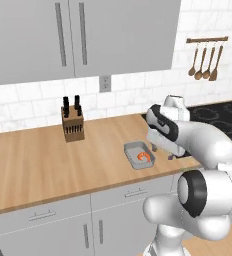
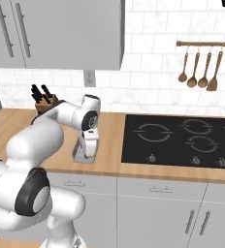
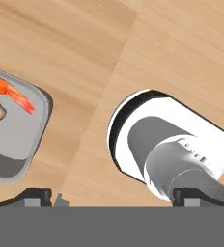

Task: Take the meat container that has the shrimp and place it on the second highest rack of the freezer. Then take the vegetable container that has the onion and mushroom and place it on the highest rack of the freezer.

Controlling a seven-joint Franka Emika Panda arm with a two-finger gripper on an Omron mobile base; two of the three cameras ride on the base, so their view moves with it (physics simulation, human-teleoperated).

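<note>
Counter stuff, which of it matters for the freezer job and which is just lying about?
Job:
- meat container, grey, near the counter's front edge
- shrimp lying in it
- gripper, open, beside the container

Lying about:
- knife block
- hanging spoons
- cooktop
- wall outlet
</note>
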